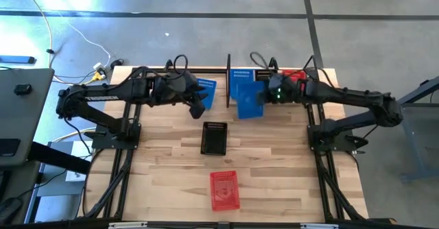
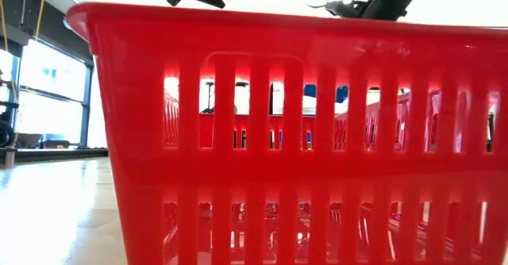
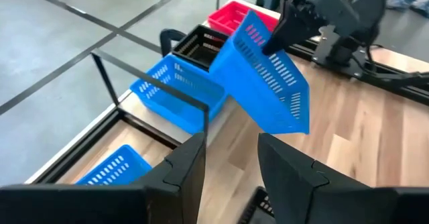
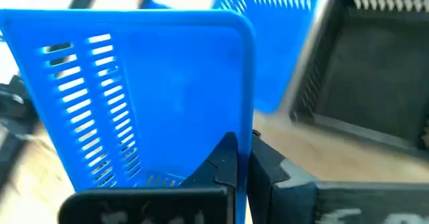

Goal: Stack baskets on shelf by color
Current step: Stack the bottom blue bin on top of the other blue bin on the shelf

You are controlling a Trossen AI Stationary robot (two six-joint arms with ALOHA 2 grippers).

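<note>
1. Nearest the table's front edge, a red perforated plastic basket [image 1: 224,190] is seen lying alone on the pale wooden table [image 1: 158,167].
2. Farther in, a black perforated plastic basket [image 1: 214,138] is set at the table's middle.
3. Beyond it, a blue perforated plastic basket [image 1: 250,99] is held tilted, its wall pinched in the closed right gripper [image 1: 273,94], just in front of the low black thin-tube metal shelf [image 3: 110,78].
4. Nearby, the left gripper [image 1: 196,108] is held with fingers parted, gripping nothing.
5. On the shelf, blue, black and red baskets are seen.
</note>
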